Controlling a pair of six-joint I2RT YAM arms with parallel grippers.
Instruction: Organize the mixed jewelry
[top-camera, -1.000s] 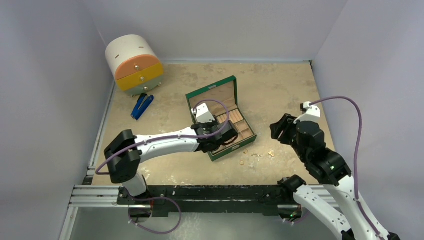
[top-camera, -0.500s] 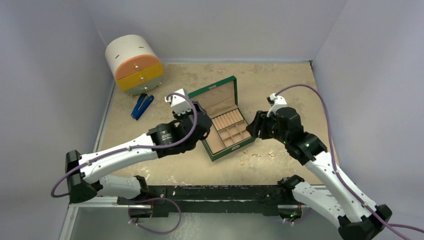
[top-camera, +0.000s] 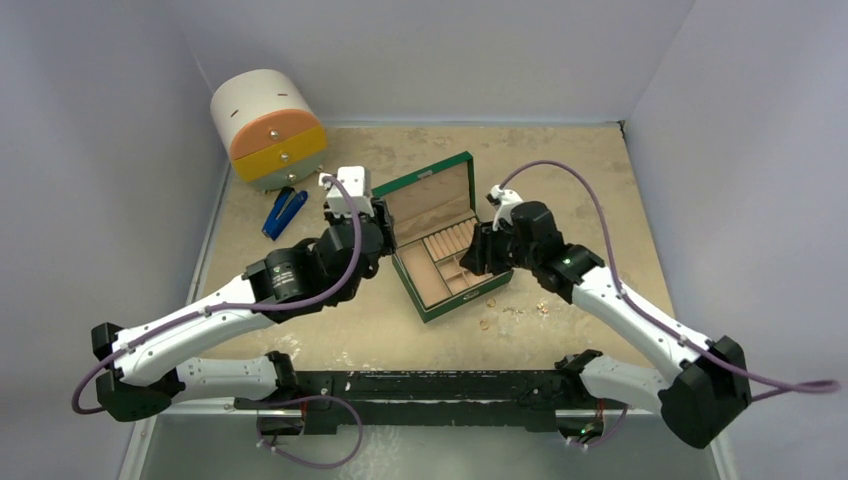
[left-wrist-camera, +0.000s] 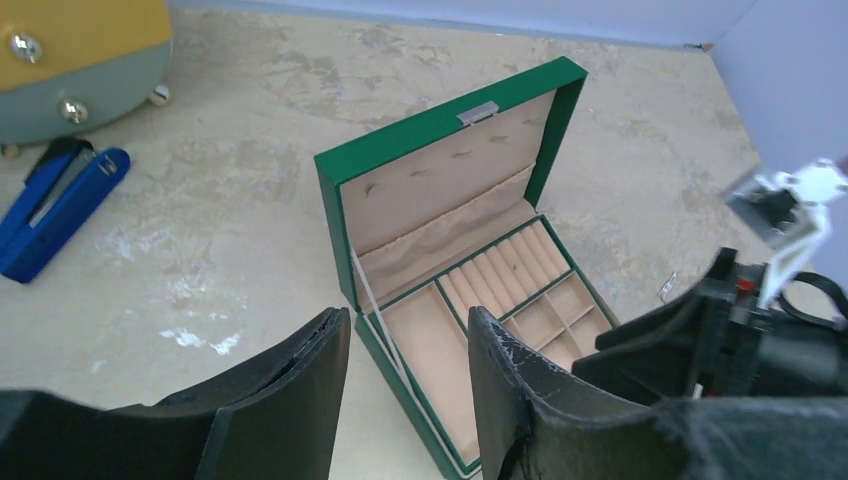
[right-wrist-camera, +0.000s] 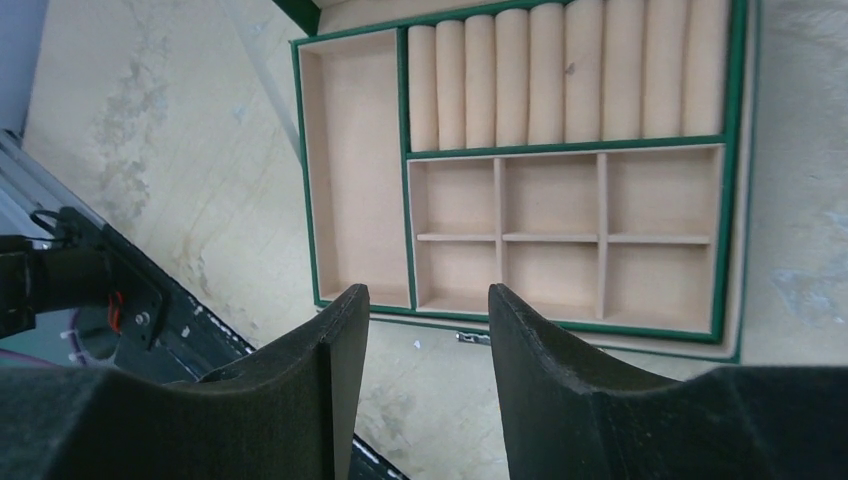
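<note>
The green box (top-camera: 436, 186) stands open mid-table, its beige compartments empty. Several tiny gold pieces of the mixed jewelry (top-camera: 543, 306) lie loose on the table in front of and right of it. My left gripper (top-camera: 375, 243) is open and empty at the box's left side; in the left wrist view (left-wrist-camera: 405, 330) the box (left-wrist-camera: 338, 215) lies just ahead. My right gripper (top-camera: 478, 250) is open and empty above the box's right part; in the right wrist view (right-wrist-camera: 428, 295) it hovers over the box's front rim (right-wrist-camera: 560, 146). The box's small silver clasp is by that rim.
A round cabinet (top-camera: 268, 128) with orange and yellow drawers stands at the back left, with a blue-handled tool (top-camera: 284, 212) in front of it. Both show in the left wrist view: the cabinet (left-wrist-camera: 80, 50) and the tool (left-wrist-camera: 55, 205). Walls enclose the left, back and right.
My left gripper has pulled back from over the box to its left side. My right arm has swung in from the right to above the box's right part.
</note>
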